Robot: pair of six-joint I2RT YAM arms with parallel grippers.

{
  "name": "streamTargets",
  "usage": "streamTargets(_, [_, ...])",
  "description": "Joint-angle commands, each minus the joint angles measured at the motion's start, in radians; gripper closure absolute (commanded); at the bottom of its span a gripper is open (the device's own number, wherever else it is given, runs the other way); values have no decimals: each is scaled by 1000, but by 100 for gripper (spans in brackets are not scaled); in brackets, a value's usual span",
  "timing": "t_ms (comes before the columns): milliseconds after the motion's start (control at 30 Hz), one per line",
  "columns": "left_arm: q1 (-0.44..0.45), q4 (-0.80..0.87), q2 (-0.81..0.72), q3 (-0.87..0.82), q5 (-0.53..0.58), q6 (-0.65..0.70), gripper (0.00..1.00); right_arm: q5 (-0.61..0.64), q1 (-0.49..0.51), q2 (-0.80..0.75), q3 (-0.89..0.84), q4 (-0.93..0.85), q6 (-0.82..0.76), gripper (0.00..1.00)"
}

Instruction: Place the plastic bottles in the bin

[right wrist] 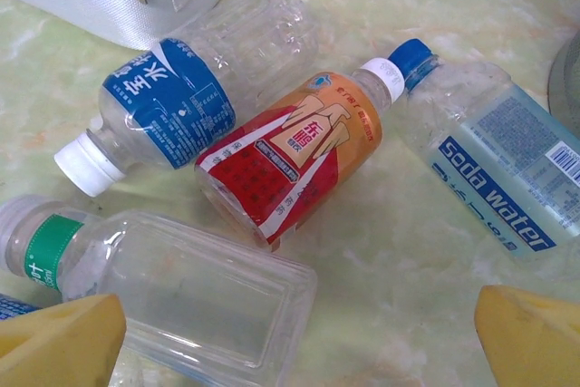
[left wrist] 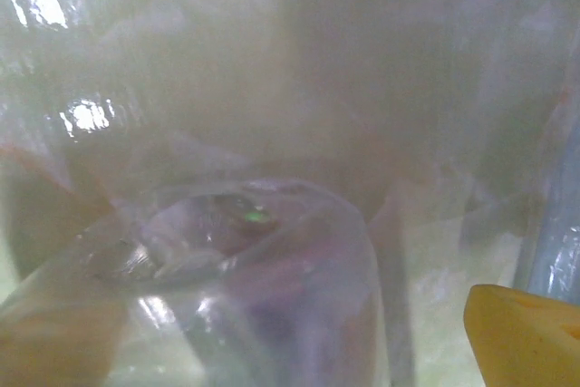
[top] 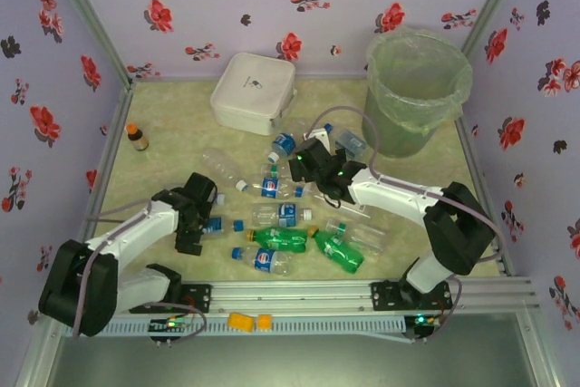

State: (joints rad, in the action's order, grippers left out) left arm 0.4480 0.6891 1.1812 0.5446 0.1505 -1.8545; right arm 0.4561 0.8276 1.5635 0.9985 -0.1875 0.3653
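Lying flat, red-orange bottle (right wrist: pixel 290 156), cap pointing upper-right (long axis diagonal)

Clear bottle (right wrist: pixel 471 133), blue label (right wrist: pixel 494 208): "soda water".

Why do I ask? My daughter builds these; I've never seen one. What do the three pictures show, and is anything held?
Two robot arms, each ending in a two-finger claw, stand at the table's near edge. One picture looks down from above; the others come from wrist cameras. Plastic bottles, a white box and a tiny brown bottle lie there; a bin stands far right. The right claw hangs open over an orange-labelled bottle, holding nothing. The left claw is low against a clear bottle; blur hides any grip.
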Motion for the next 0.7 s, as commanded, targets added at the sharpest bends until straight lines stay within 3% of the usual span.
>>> streamTargets(0, [7, -75, 18, 5, 38, -31, 12, -33, 8, -44, -7, -17, -34, 0])
streamTargets(100, [6, -81, 7, -3, 50, -34, 17, -51, 7, -63, -24, 12, -43, 0])
streamTargets(500, [6, -86, -200, -39, 200, 12, 63, -160, 8, -147, -49, 56, -76, 0])
streamTargets(667, [9, -161, -336, -40, 248, 156, 66, -240, 7, -232, -58, 58, -113, 0])
